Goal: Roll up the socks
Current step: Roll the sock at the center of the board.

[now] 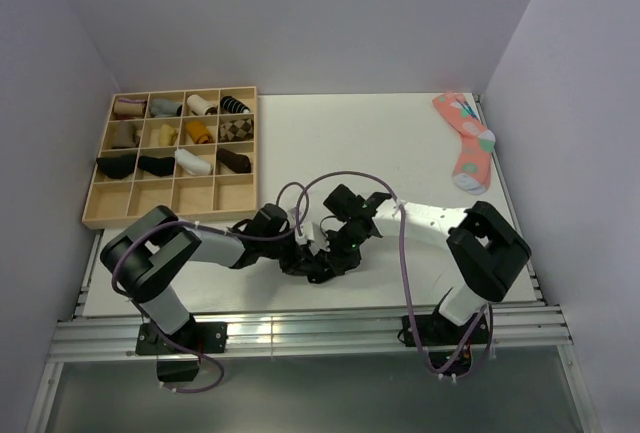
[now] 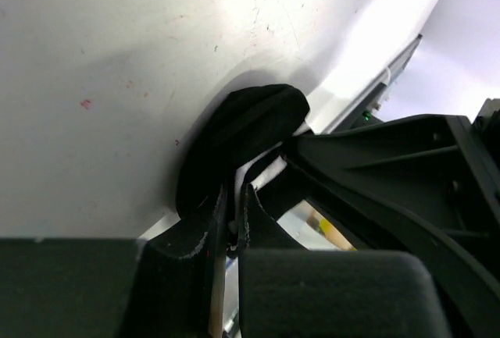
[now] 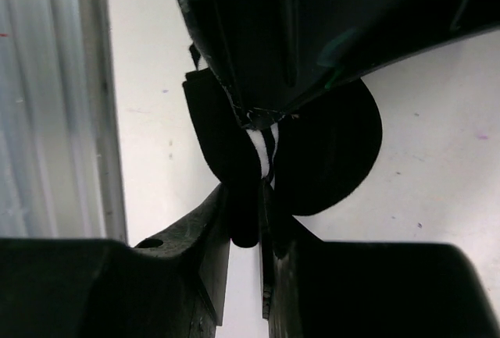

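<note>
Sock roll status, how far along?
Mid-roll. Done: the black socks are gathered into one compact lump. In hand: the left tool and right tool both pinch that lump from opposite sides, with a white stripe showing between the fingers. Left: closing the roll and letting go. I can't tell whether the cuff is tucked yet.

White tabletop (image 1: pixel 400 143) enclosed by pale lilac walls (image 1: pixel 300 13) on three sides; aluminium rails (image 1: pixel 320 333) along its near edge; grey floor (image 1: pixel 330 393) below; even, diffuse light.
</note>
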Controlling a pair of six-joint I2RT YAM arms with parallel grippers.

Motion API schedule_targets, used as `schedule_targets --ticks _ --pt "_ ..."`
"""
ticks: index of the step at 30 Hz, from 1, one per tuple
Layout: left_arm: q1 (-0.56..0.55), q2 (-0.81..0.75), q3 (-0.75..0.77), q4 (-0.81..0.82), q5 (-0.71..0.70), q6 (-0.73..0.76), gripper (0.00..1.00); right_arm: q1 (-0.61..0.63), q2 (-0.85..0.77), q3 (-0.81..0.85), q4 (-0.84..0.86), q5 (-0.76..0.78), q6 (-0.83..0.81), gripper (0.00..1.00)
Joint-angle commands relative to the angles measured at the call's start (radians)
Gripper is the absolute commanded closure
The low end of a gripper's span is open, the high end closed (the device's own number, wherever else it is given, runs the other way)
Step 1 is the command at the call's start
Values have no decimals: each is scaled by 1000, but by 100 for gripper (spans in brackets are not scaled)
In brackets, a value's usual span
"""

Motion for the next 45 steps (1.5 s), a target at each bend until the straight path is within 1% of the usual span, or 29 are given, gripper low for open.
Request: schedule_targets --ticks 1,5,11,14,17,19,20,22,23,25,28,29,30,33,37,38,40,41,42,43,45 --pt "-46 -30 -30 15 -139 -6 90 -34 46 93 -133 -139 -22 80" --pt "-72 -70 -87 64 -251 -32 90 -75 119 145 -237 -205 -34 80" --pt "-117 -127 -102 69 -417 -40 90 -141 242 219 -351 -271 -52 80" --pt "-149 -152 -96 50 -498 -35 91 -161 296 250 -372 -268 -33 80" --pt "-175 -168 -104 49 -551 -41 91 -176 334 270 -363 -251 13 81" --pt "-198 -187 -121 62 -562 -48 91 -190 366 297 -375 -257 23 81" --pt "-206 -194 -128 72 -620 -51 90 -195 378 310 -395 -261 29 81" --pt "-233 -219 -150 84 -665 -48 89 -209 414 339 -415 -269 35 81" --pt "-245 -230 -156 98 -715 -45 89 -210 432 345 -429 -268 35 81" --pt "-274 -251 -161 93 -768 -18 88 -212 446 354 -434 -251 43 81" --pt "-310 -271 -168 107 -858 44 84 -212 471 366 -445 -222 52 81" --pt "-319 -274 -167 116 -878 82 82 -215 483 373 -454 -216 58 81" --pt "-331 -276 -168 124 -927 98 80 -215 489 376 -458 -209 57 81" --pt "-356 -299 -190 186 -996 152 74 -215 500 377 -463 -185 67 81" --pt "-379 -334 -233 256 -1049 228 66 -216 521 383 -486 -169 60 81" --pt "-385 -346 -242 277 -1053 277 64 -216 529 386 -492 -171 49 81" --pt "-405 -356 -271 357 -1061 320 61 -218 538 391 -500 -163 50 81" --pt "-408 -359 -280 395 -1040 372 59 -218 544 396 -503 -160 50 81" --pt "-408 -360 -288 420 -1030 389 58 -216 547 397 -504 -156 47 81" --pt "-410 -359 -314 503 -1014 409 55 -218 550 397 -503 -153 49 81" --pt "-410 -350 -328 552 -961 462 54 -218 553 400 -503 -146 58 81"
